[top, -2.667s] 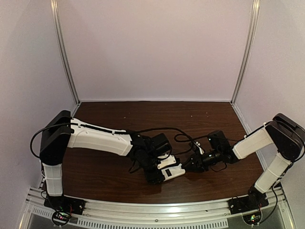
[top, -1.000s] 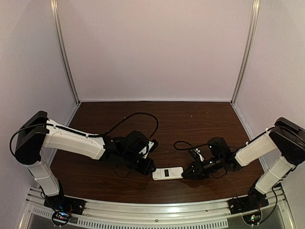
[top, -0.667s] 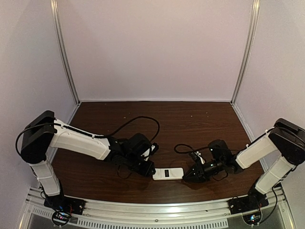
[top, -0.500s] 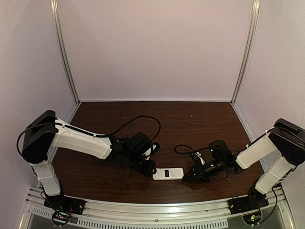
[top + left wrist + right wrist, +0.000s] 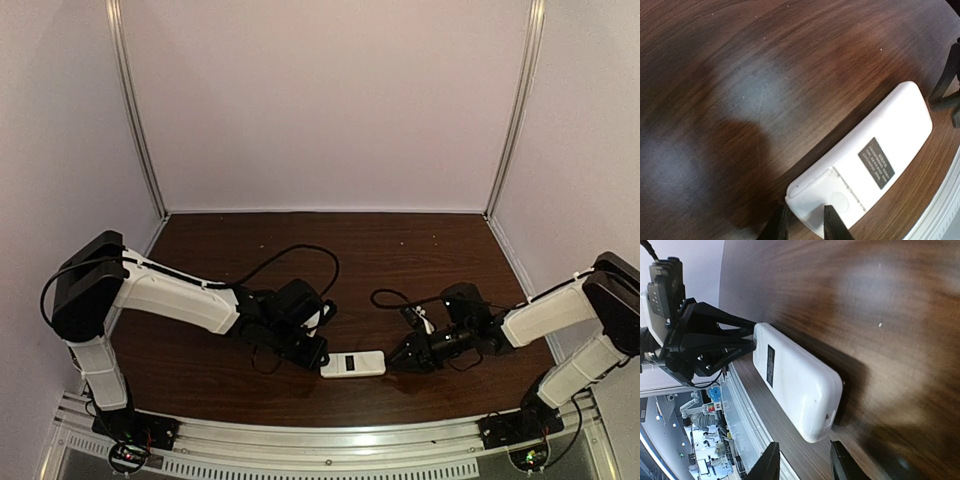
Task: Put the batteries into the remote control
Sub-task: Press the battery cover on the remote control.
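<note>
Remote control (image 5: 353, 363) lies flat on the dark wooden table (image 5: 400, 260), near the front edge and about midway between the two arms, its long axis running left to right. From my wrist views it is back side up, plain white with a small dark label (image 5: 876, 162) near the middle. The left gripper (image 5: 318, 356) is down at the remote's left end. In its own camera the two fingers (image 5: 832, 226) stand a little apart with the corner of the remote between them, one finger overlapping the white shell. I cannot tell whether they are pinching it or only resting against it. The right gripper (image 5: 393, 362) sits low at the remote's right end. Its fingers (image 5: 769, 462) are clearly apart, and the rounded end of the remote lies just ahead of the gap, not clamped. A black cable (image 5: 290, 255) loops across the table behind the left arm.
</note>
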